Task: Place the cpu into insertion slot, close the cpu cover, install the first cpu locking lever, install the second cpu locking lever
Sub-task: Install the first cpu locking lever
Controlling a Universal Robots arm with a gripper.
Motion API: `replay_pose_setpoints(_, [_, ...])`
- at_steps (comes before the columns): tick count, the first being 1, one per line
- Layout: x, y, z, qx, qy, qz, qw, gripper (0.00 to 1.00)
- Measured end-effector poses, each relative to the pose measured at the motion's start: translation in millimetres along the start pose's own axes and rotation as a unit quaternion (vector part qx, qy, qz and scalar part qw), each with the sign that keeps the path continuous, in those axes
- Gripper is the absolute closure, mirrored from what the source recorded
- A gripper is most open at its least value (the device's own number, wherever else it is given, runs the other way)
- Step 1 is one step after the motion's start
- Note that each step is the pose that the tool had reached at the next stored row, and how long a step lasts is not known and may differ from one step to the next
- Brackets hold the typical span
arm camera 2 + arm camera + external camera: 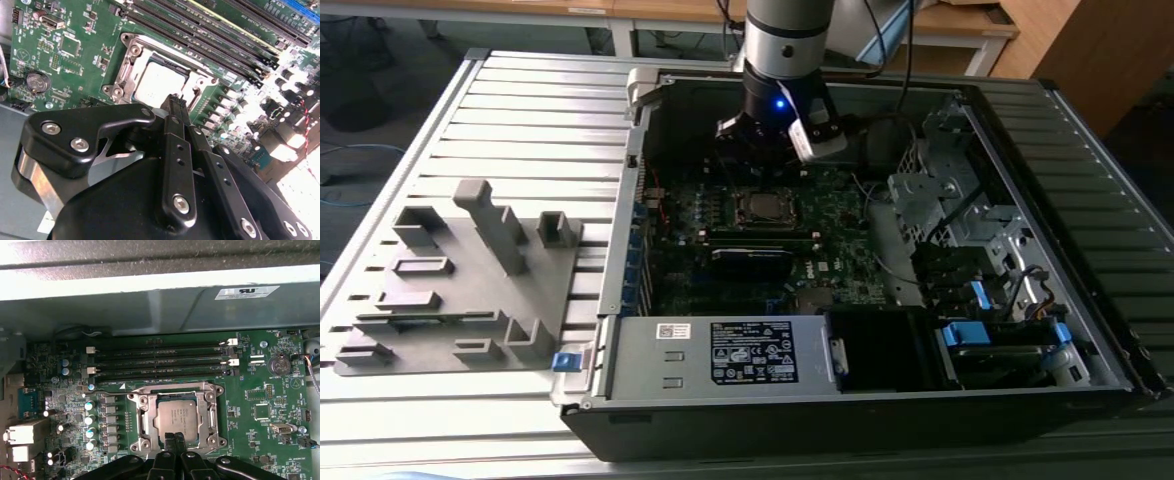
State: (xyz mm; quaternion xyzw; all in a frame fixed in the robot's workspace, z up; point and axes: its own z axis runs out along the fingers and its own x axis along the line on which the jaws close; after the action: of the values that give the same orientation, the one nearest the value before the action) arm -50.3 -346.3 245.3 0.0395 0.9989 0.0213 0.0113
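Observation:
In both wrist views the cpu (pixel 179 421) (pixel 159 84), a flat silver-grey square, lies in the insertion slot (pixel 176 396) on the green board. The silver cpu cover (pixel 143 416) (pixel 131 59) lies flat as a frame around it. My gripper (pixel 175 436) (pixel 178 101) hangs just above the near edge of the cpu, its black fingers pressed together with nothing between them. In the exterior view the gripper (pixel 758 160) stands inside the open computer case, directly over the socket and cpu (pixel 761 208).
Long black memory slots (pixel 160 360) run beside the socket, with the grey case wall (pixel 150 305) behind them. Capacitors (pixel 90 417) and a coin battery (pixel 278 365) flank the socket. A power supply (pixel 720 350), drive bays (pixel 987 330) and a grey fixture (pixel 467 270) show in the exterior view.

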Motion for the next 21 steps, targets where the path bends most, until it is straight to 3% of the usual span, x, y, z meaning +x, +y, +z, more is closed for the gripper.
replay_pose_setpoints(10, [6.8,-0.5,0.0,0.0,0.0,0.0,1.0,0.89])
replay_pose_setpoints(21, [7.3,-0.6,0.1,0.0,0.0,0.0,1.0,0.89])
